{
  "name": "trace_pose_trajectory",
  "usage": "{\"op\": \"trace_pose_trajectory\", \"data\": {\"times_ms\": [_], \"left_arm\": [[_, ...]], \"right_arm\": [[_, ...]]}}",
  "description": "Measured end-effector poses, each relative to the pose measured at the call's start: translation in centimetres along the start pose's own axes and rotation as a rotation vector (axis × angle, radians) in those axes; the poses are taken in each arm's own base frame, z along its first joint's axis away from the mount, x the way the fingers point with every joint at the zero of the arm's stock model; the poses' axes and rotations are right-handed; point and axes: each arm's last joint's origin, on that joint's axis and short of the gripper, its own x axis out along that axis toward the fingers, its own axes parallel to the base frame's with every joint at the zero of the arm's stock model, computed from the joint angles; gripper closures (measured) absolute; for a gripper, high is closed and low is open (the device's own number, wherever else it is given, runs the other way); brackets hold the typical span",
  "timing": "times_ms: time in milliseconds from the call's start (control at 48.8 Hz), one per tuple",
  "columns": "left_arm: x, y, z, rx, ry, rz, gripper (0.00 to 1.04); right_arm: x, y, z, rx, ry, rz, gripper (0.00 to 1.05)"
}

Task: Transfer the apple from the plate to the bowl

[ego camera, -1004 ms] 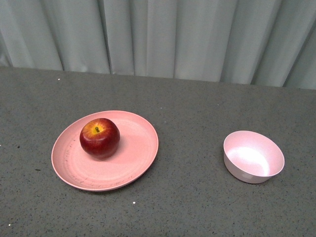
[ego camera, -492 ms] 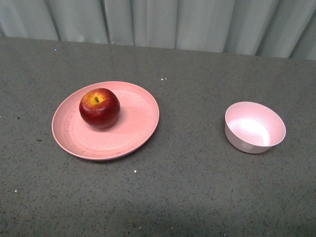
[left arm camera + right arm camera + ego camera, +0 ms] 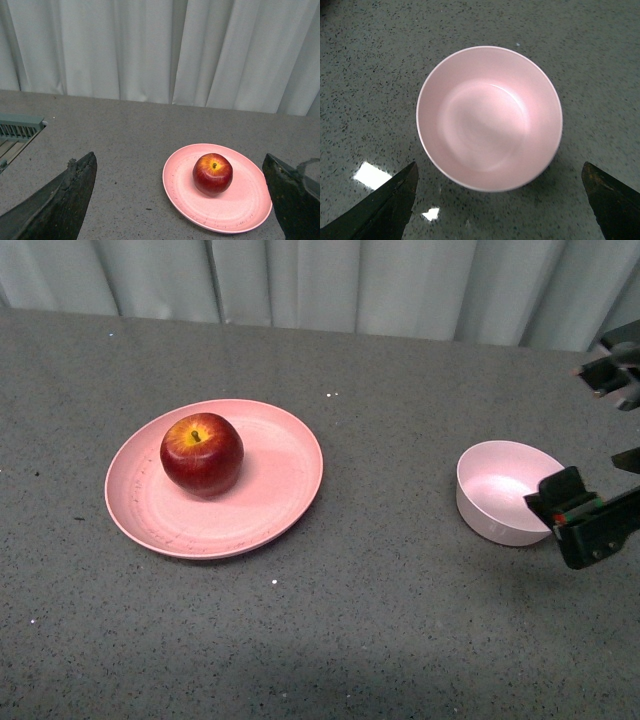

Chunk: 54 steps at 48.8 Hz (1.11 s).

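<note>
Grey table [image 3: 400, 640]: apple [image 3: 201, 453] on plate [image 3: 280, 480]; left gripper [image 3: 179, 156], right gripper [image 3: 499, 164] apparently agape, empty.

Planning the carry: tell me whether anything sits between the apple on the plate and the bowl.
Nothing on the table does: bare table separates the plate, holding the apple, from the empty bowl. The right gripper hovers open by the bowl.

No legible text, label, brand, number or sign in any view. Apple [image 3: 201, 453], plate [image 3: 272, 492], bowl [image 3: 488, 522], counter [image 3: 400, 640] and curtain [image 3: 300, 280] carry no readable marking. The faint dark specks near the plate rim form no characters.
</note>
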Motion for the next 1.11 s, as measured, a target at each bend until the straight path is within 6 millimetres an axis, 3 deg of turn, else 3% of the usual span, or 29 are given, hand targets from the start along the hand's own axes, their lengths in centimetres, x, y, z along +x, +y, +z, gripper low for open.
{"op": "trace_pose_trajectory", "data": {"times_ms": [184, 594, 860, 1106], "left_arm": [[0.0, 0.0, 0.0, 0.000, 0.000, 0.000, 0.07], [0.0, 0.0, 0.0, 0.000, 0.000, 0.000, 0.07], [0.0, 0.0, 0.0, 0.000, 0.000, 0.000, 0.07], [0.0, 0.0, 0.0, 0.000, 0.000, 0.000, 0.07]], "right_arm": [[3.4, 1.0, 1.1, -0.046, 0.049, 0.053, 0.09], [7.6, 2.8, 2.6, -0.044, 0.151, 0.123, 0.10], [8.6, 2.8, 3.9, -0.022, 0.175, 0.114, 0.57], [8.6, 2.8, 3.5, 0.023, 0.229, 0.119, 1.03]]}}
